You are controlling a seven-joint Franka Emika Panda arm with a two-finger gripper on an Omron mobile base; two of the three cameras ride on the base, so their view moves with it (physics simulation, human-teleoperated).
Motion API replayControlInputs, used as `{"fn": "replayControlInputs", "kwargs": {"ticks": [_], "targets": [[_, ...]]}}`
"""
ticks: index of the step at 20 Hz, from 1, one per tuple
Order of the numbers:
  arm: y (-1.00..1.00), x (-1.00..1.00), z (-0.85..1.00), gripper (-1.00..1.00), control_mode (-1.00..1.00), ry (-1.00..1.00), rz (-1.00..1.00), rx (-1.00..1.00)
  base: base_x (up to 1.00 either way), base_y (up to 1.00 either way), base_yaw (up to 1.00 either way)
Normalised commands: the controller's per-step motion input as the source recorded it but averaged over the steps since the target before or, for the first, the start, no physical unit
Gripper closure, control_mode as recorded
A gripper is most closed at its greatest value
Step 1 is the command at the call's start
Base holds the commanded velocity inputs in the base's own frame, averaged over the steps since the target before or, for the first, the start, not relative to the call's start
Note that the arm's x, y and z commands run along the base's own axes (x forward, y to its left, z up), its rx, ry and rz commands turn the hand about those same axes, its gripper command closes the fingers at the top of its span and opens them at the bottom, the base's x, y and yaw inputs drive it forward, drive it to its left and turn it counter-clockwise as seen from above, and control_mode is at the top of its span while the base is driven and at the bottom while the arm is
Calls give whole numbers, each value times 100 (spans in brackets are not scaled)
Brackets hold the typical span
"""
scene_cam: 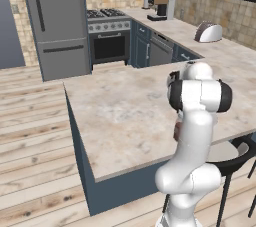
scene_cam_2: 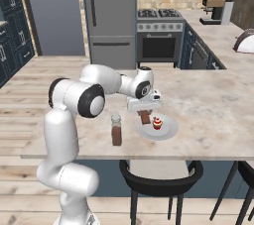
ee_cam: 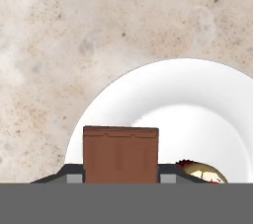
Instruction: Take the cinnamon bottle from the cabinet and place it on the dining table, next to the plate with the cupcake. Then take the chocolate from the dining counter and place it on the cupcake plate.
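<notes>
Chocolate (ee_cam: 120, 154) in tool (scene_cam_2: 145, 115) grip above plate (scene_cam_2: 166, 131), beside cupcake (scene_cam_2: 157, 123).

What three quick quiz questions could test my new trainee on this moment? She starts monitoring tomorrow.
1. True or false: the gripper is shut on the chocolate.
2. What is the chocolate above? A) bare table B) the plate C) the stove
3. What stands upright on the dining table beside the plate?

Key: 1 true; 2 B; 3 the cinnamon bottle.
</notes>
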Motion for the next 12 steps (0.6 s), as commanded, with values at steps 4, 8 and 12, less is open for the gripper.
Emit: {"fn": "replayControlInputs", "kwargs": {"ticks": [4,8,12], "targets": [[-21,0,-24,100,-100,5,0,0,0,0,0],[1,0,-35,100,-100,10,0,-4,0,0,0],[1,0,-20,-100,-100,4,0,-3,0,0,0]]}}
